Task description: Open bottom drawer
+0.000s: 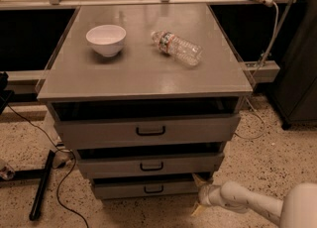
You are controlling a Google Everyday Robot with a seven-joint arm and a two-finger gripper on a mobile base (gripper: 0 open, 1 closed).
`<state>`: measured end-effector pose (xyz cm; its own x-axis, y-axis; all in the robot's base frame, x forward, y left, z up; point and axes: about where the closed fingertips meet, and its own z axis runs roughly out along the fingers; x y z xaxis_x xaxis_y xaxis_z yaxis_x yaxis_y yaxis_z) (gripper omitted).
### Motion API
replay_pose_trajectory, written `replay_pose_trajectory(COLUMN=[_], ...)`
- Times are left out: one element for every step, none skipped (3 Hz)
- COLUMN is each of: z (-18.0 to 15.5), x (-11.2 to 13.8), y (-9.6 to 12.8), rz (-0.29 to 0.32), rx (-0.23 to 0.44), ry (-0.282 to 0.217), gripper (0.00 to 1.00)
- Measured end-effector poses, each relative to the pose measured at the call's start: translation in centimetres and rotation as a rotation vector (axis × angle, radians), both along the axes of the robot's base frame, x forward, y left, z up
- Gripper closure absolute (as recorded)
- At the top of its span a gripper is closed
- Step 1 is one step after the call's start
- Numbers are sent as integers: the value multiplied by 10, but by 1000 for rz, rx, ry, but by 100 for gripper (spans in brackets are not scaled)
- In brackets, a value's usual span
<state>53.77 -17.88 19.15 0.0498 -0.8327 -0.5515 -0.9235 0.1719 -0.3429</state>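
Bottom drawer (119, 190) (lowest of three in the cabinet (143, 76)) is sitting just left of the gripper (197, 195), its black loop handle (153, 189) further left. The gripper is hovering low by the drawer's right end, fingers seemingly spreading wide, gripping nothing.

Three drawers (148, 132), one bowl (106, 39), one bottle (177, 48), one hand (197, 195) beside bottom drawer (148, 189).

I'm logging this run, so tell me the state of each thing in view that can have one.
bottom drawer: looks pushed in, handle not gripped.
middle drawer: looks pushed in.
top drawer: looks pushed in.
water bottle: lying on its side on the cabinet top.
bowl: upright, looks empty.
gripper: open, holding nothing, low beside the bottom drawer's right end.
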Motion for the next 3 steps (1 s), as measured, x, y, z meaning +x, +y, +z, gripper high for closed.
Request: replay_pose_trajectory(z=[-7,-8,-33], x=[12,26,44], y=[-1,4,5], rz=[-6,8,10], rx=[7,18,31], ry=[-6,-22,-2], gripper=[0,0,0])
